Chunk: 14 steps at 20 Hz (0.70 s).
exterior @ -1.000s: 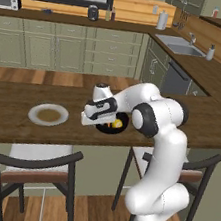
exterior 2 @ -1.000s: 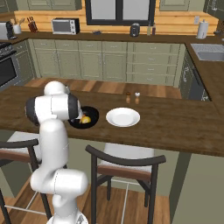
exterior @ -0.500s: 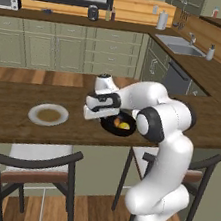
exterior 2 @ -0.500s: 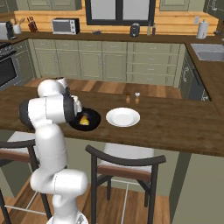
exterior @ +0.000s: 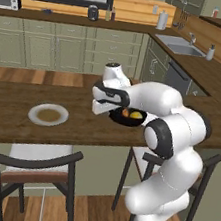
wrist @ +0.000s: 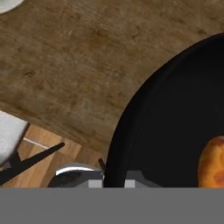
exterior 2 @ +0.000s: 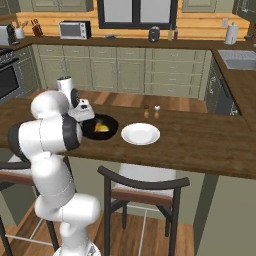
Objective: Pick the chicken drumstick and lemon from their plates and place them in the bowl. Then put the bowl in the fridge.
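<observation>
Rendered kitchen, green cabinets, wood walls, a long dark wood bench [exterior: 9, 122] across the front. The tool [exterior: 108, 110] sits at the left rim of the bowl [exterior: 127, 119] seen from the left base view; its fingers are clamped on that rim, so it is pinching the bowl, and in the hand view the black rim [wrist: 131, 131] runs right down between the tips at the bottom edge. Whether the bowl is lifted or resting on the bench cannot be told. Inside the bowl: the chicken drumstick [exterior: 125, 113], orange-brown, and the lemon [exterior: 137, 115], yellow, side by side and touching or nearly so; from the right base view the lemon [exterior 2: 102, 128] shows in the bowl [exterior 2: 100, 131] with the orange piece behind it. In the hand view an orange-brown lump [wrist: 212, 164] shows at the right edge inside the bowl. Grey-rimmed plate [exterior: 48, 115] with brownish centre lies well to the left of the bowl in the left base view. White plate [exterior 2: 140, 134] lies just beside the bowl on its right in the right base view. Two small shakers [exterior 2: 151, 111] stand behind the white plate. Two dark chairs [exterior: 32, 171] are pushed under the bench edge. Microwave [exterior 2: 75, 29] on the rear counter, sink [exterior: 179, 44] far right.
</observation>
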Motion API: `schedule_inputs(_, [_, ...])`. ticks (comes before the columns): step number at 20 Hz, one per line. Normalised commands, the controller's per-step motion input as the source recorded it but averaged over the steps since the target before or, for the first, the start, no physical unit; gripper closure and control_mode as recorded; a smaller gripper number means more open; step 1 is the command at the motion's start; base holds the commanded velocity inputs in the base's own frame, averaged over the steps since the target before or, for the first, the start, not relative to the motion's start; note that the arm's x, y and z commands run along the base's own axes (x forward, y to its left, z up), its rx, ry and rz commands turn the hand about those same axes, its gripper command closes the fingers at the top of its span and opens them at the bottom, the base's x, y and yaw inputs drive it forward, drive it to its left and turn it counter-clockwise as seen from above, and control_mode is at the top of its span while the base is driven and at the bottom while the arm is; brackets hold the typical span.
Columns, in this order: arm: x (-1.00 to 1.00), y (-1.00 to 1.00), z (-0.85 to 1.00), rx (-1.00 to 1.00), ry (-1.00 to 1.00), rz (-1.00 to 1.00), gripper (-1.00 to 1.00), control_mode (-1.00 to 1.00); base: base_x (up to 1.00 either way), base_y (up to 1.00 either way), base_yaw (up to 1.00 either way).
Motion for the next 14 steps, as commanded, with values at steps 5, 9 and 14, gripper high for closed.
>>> schedule_inputs(5, [-0.56, -0.18, 0.51, -0.03, 0.01, 0.47, 1.0, -1.0, 0.0, 0.0, 0.0])
schedule_inputs(9, [-0.71, -0.07, 0.46, -0.06, 0.0, 0.56, 1.0, -1.0, 0.0, 0.0, 0.0])
schedule_inputs(14, [-0.58, -0.24, 0.56, -0.01, 0.0, 0.5, 1.0, -1.0, 0.0, 0.0, 0.0])
